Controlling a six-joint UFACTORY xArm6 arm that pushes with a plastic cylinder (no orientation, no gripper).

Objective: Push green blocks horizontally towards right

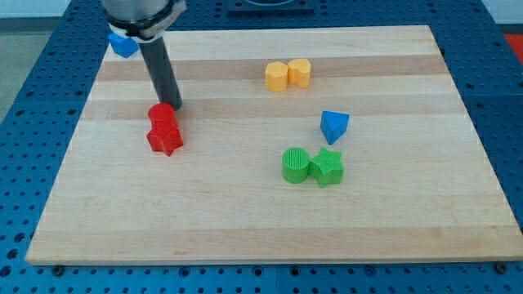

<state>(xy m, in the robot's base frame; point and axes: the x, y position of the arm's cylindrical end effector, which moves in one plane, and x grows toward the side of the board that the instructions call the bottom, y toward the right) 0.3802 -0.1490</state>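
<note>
A green cylinder block and a green star block sit side by side, touching, right of the board's middle, the cylinder on the left. My tip rests on the board at the upper left, far left of the green blocks. It stands just above and right of a red cylinder block, close to touching it. A red star block sits right below that red cylinder.
A blue triangular block lies just above the green star. Two yellow blocks sit together near the view's top middle. A blue block is at the board's top left corner, behind the arm. The wooden board ends in blue pegboard all round.
</note>
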